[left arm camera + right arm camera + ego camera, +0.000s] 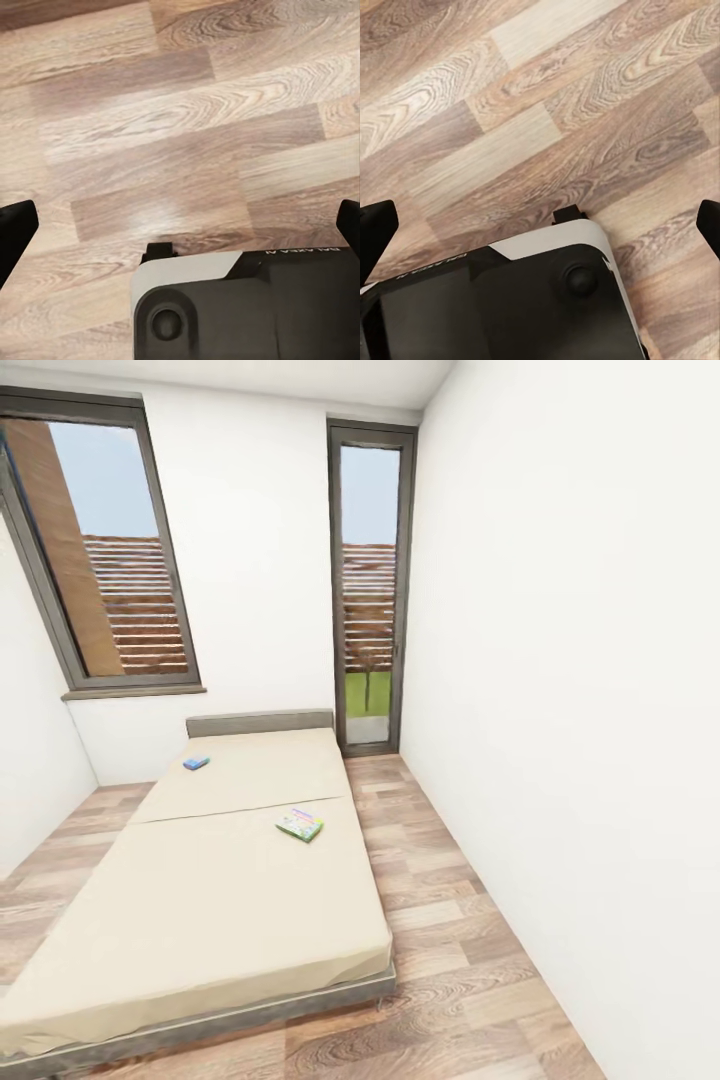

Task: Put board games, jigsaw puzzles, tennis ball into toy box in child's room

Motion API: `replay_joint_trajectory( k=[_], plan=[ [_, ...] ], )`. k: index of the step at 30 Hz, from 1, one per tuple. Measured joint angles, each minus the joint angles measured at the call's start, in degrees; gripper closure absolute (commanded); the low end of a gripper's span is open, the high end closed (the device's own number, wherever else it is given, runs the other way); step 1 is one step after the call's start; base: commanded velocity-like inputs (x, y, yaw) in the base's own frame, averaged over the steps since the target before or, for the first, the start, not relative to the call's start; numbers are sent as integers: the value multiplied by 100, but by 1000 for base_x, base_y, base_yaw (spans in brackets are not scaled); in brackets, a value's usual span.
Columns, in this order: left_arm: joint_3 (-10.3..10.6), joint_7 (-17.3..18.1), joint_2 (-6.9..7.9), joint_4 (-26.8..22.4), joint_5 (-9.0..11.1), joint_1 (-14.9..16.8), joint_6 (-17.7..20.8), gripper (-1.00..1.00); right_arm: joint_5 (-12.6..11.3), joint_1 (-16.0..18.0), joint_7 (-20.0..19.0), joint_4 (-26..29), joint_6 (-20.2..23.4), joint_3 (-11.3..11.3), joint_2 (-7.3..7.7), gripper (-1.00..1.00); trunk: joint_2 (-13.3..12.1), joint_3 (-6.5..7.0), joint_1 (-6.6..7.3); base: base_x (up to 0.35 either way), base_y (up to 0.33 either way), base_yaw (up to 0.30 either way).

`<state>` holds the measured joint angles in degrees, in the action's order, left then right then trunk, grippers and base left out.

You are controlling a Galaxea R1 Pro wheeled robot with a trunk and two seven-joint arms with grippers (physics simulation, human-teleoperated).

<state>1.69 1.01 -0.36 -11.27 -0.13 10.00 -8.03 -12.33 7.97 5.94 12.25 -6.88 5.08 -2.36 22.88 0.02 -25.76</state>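
In the head view the bed [200,900] lies ahead with its beige mattress and low grey headboard [259,722]. Two board games rest on it. The small blue one [196,763] is near the headboard on the left. The larger green-edged cartoon one [300,825] lies near the mattress's right side, about midway. Each wrist view looks down at the wood-plank floor over the robot's dark base. My left gripper [180,225] and right gripper [540,225] are both open, with nothing between their black fingertips. The table, toy box, jigsaw puzzles and tennis ball are out of view.
A white wall [580,710] runs along the right, leaving a strip of plank floor [440,900] beside the bed. A tall dark-framed window [370,580] stands behind the bed's right corner and a wider one [100,550] at the left. Floor also shows left of the bed [50,860].
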Motion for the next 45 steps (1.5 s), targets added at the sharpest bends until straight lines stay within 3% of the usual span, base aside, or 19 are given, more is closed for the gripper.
replay_joint_trajectory(
  k=[21,45],
  plan=[
    [0,-7,-12,1,-3,0,-3,-100,33,-5,3,0,3,-13,-57,-100,0,0,0,0,12,-25],
    [0,-10,-21,3,2,-4,-3,-100,46,-5,12,-3,16,-26,-178,-100,-3,-60,0,0,105,250]
  ],
)
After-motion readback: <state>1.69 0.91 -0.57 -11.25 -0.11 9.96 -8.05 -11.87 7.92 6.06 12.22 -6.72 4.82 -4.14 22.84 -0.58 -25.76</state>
